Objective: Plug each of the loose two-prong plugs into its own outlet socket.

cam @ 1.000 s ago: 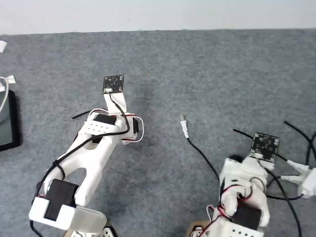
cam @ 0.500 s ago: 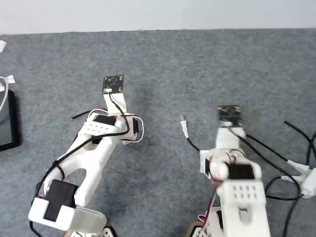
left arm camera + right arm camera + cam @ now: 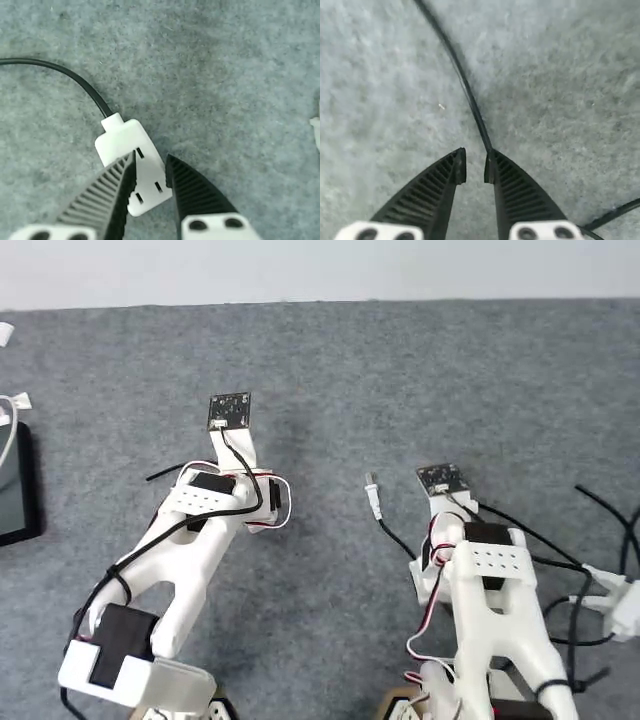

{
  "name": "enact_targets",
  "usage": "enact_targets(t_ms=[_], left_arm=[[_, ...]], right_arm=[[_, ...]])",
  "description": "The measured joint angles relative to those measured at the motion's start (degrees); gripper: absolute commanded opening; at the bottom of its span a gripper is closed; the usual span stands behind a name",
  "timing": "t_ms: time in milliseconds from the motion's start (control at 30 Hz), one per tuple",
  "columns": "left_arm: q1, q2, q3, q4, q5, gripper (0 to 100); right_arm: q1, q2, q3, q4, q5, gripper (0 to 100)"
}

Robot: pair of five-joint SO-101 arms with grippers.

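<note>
While left fingers (image 3: pixel 115 195) sit slightly apart over socket (image 3: pixel 127 145), right fingers (image 3: pixel 445 185) sit narrowly apart, one over cable (image 3: pixel 465 90).

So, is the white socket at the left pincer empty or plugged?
Empty. In the left wrist view the white socket has its slots dark and bare, with no plug in them.

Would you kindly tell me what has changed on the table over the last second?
The right arm unfolded from the near right corner and swung forward and leftward. The right gripper now hovers over the black cable trailing from the loose plug. Nothing was gripped or released. The left arm, the left gripper over the white outlet, and the plug stayed put.
</note>
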Motion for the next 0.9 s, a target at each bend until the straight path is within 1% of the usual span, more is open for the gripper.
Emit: enact_targets(t_ms=[67, 167, 233, 367, 467, 633, 833, 900], left_arm=[[0.0, 0.0, 0.0, 0.0, 0.0, 1], [0.0, 0.0, 0.0, 0.0, 0.0, 1], [0.0, 0.0, 0.0, 0.0, 0.0, 1], [0.0, 0.0, 0.0, 0.0, 0.0, 1], [0.0, 0.0, 0.0, 0.0, 0.0, 1], [0.0, 0.0, 0.0, 0.0, 0.0, 1], [0.0, 0.0, 0.0, 0.0, 0.0, 1], [0.0, 0.0, 0.0, 0.0, 0.0, 1]], right_arm=[[0.1, 0.4, 0.0, 1.6, 1.6, 10.2], [-0.1, 0.5, 0.0, 2.8, 2.7, 17.3], [0.0, 0.5, 0.0, 4.2, 3.0, 19.9], [-1.8, 0.5, -0.1, 4.7, 2.6, 14.7], [-3.8, 0.5, -0.1, 3.3, -1.0, 9.7], [-4.8, 1.3, -0.1, 1.4, -3.4, 9.5], [-0.1, 5.5, -0.1, -3.3, -3.4, 9.5], [0.3, 7.1, -0.5, -4.4, -3.0, 9.5]])
